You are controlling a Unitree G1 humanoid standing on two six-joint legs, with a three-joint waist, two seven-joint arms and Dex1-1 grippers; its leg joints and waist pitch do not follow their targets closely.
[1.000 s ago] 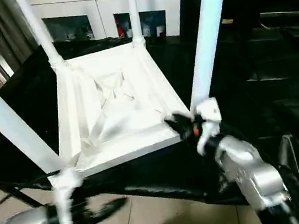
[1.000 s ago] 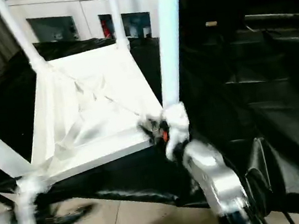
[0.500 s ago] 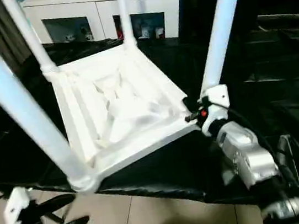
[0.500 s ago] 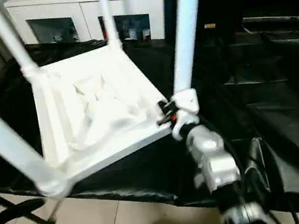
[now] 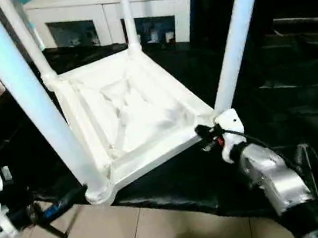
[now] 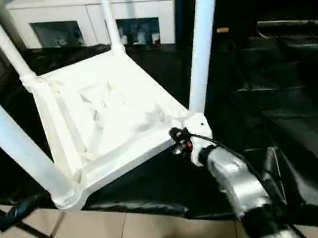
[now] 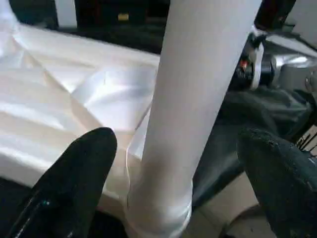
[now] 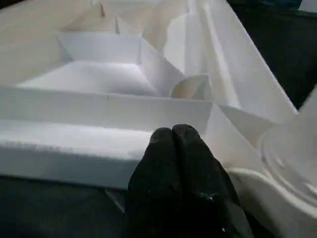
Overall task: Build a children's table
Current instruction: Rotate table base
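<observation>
The children's table (image 5: pixel 129 117) lies upside down in the centre of the head views, its ribbed underside facing up, resting on a black sheet (image 5: pixel 179 181) that covers the surface beneath it. All four legs stand in the corner sockets and rise out of the top of the frame: the near left leg (image 5: pixel 33 107) crosses the left side of the picture, the near right leg (image 5: pixel 233 37) rises right of centre, and the far left leg (image 5: pixel 27 45) and far right leg (image 5: pixel 127 17) stand at the upper left and upper middle.

The right gripper (image 5: pixel 204 134) sits at centre right, at the table's near right corner just beside the foot of the near right leg. In the right wrist view its two black fingers (image 8: pixel 178 168) are pressed together with nothing between them, their tips up against the outer rim of the tabletop.

The left gripper (image 7: pixel 173 163) is low at the left edge of the head views, left of the table's near left corner. In the left wrist view its fingers (image 7: pixel 74 173) are spread wide on either side of the near left leg, with a gap on both sides and no hold on it.

A white cabinet (image 5: pixel 102 11) with glass doors stands behind the table along the top of the frame, and pale floor tiles (image 5: pixel 164 236) show at the bottom.
</observation>
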